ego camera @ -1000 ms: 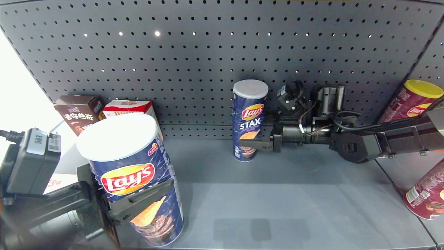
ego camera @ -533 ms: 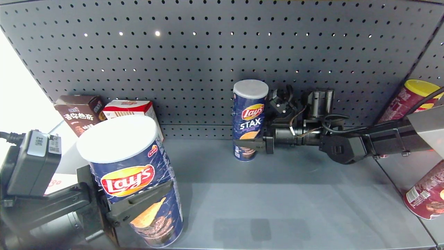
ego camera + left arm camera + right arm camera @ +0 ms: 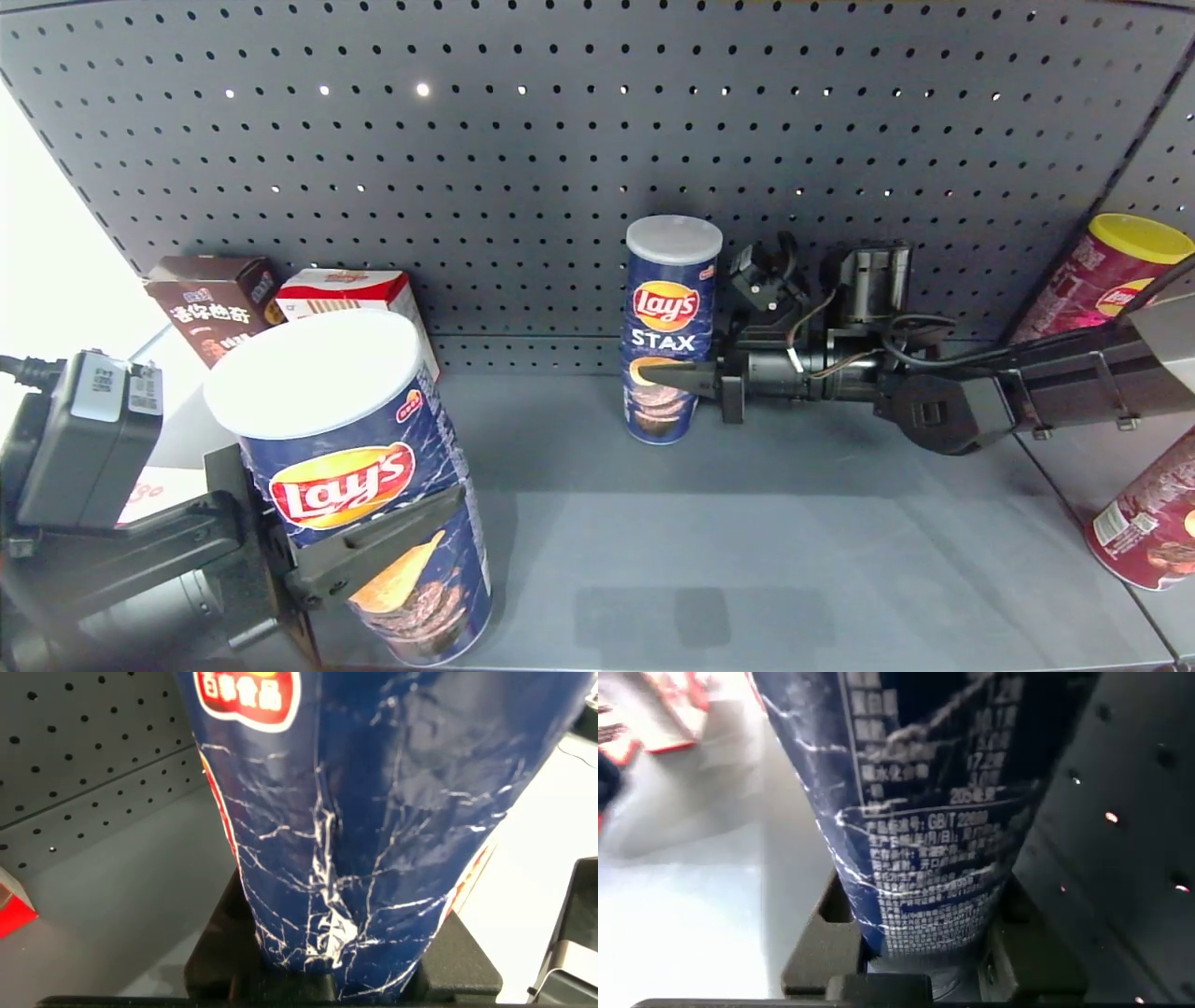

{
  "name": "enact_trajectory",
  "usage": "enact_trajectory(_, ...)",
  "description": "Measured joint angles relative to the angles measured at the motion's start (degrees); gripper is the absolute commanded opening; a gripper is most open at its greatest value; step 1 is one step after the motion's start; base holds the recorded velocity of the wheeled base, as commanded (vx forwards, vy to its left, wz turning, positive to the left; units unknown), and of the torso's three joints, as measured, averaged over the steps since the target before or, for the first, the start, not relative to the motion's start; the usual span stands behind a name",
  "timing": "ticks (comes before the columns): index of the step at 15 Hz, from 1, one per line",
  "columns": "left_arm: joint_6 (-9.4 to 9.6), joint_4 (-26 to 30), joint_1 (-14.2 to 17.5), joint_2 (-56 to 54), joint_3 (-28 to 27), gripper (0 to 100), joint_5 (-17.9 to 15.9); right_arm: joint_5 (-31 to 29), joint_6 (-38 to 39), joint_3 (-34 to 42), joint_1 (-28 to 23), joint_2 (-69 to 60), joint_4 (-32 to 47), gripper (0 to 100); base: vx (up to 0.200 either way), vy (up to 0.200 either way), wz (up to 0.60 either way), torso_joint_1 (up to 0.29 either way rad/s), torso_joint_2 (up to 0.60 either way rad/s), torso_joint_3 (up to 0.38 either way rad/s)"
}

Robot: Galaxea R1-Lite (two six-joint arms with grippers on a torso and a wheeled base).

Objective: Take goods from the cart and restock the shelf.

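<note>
The pegboard back (image 3: 560, 140) spans the head view from nine to three o'clock, with the grey shelf board (image 3: 747, 541) below it. At seven o'clock the near blue can (image 3: 355, 467) stands upright. The left gripper (image 3: 373, 537) is clamped on its lower half, one finger crossing its front. Near centre, toward twelve o'clock, the far blue can (image 3: 670, 308) is upright close to the pegboard. The right gripper (image 3: 658, 381) is clamped on its lower body from the three o'clock side. Whether its base touches the board I cannot tell. Two maroon cans (image 3: 1111, 271) sit at three and four o'clock. A brown box (image 3: 210, 303) and a red-and-white box (image 3: 350, 289) sit side by side at ten o'clock.
</note>
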Motion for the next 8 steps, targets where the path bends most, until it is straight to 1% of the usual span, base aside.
enact_trajectory(5,0.00,-0.1,0.0,-0.1,0.8,0,-0.1,0.4,-0.1,9.6,1.6,-8.9,-1.6,0,0.000,0.000,0.00,0.000,0.00,0.000)
enact_trajectory(8,0.00,-0.1,0.0,-0.2,0.9,0,-0.1,0.3,-0.1,17.0,2.9,-14.2,-6.6,0,0.000,0.000,0.00,0.000,0.00,0.000)
